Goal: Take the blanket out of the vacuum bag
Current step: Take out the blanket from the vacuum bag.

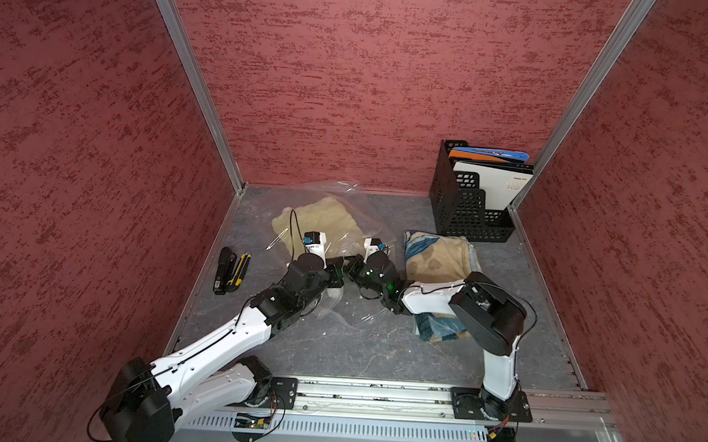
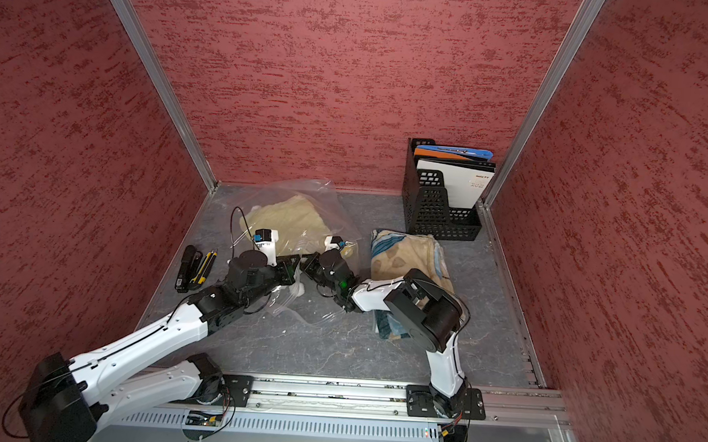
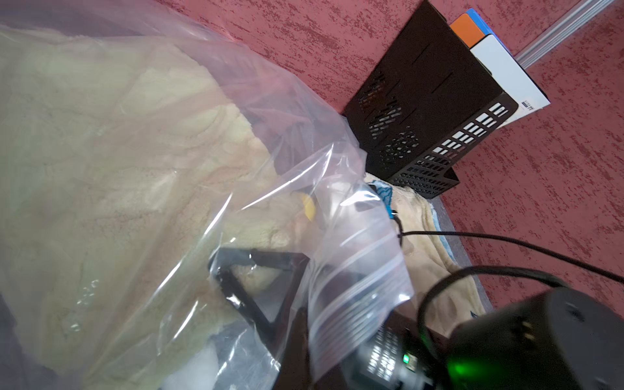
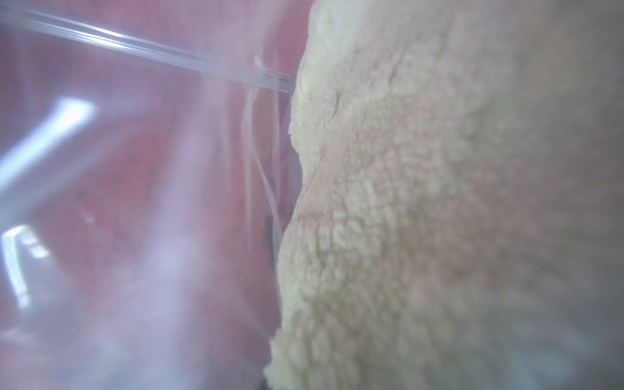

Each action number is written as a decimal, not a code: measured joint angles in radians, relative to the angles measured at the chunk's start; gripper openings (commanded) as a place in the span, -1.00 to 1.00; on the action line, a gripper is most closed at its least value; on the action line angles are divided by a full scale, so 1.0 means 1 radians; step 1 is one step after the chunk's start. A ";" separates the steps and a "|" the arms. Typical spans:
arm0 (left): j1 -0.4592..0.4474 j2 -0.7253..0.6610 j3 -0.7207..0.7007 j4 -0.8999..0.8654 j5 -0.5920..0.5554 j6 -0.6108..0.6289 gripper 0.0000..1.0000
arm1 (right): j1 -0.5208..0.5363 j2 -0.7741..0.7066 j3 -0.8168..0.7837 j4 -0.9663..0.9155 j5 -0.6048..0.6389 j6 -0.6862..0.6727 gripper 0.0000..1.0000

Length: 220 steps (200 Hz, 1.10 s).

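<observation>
At the left gripper (image 1: 338,272), jaws together, pinched on the mouth film of the vacuum bag (image 1: 361,212) by its zip strip (image 3: 354,287), holding that edge up off the table (image 1: 337,350). At the right gripper (image 1: 351,267), jaws together as well, set inside the bag mouth hard against the cream blanket (image 1: 323,222); cannot tell whether gripping fleece or nothing. Tip to tip, nearly touching. Cream blanket inside the bag, lying at the back left of the table. Just beside the bag, partly under the right arm, a folded blue-and-beige blanket (image 1: 437,259); behind that, a black file rack (image 1: 469,219) with folders; well apart on the other side, black and yellow cutters (image 1: 233,269)
</observation>
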 measured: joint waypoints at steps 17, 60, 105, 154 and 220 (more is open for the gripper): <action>0.011 0.010 0.006 0.004 -0.012 -0.001 -1.00 | 0.004 -0.043 -0.029 0.002 -0.010 0.003 -1.00; 0.013 0.027 0.006 0.014 -0.033 -0.006 -1.00 | 0.009 -0.150 -0.098 -0.011 -0.022 -0.005 -1.00; 0.017 0.042 0.006 0.028 -0.047 -0.008 -1.00 | 0.009 -0.245 -0.145 -0.051 -0.034 -0.036 -1.00; 0.017 0.045 0.006 0.037 -0.061 -0.008 -1.00 | 0.009 -0.350 -0.170 -0.117 -0.056 -0.084 -1.00; 0.017 0.066 0.003 0.065 -0.079 -0.032 -1.00 | 0.009 -0.458 -0.166 -0.213 -0.098 -0.172 -1.00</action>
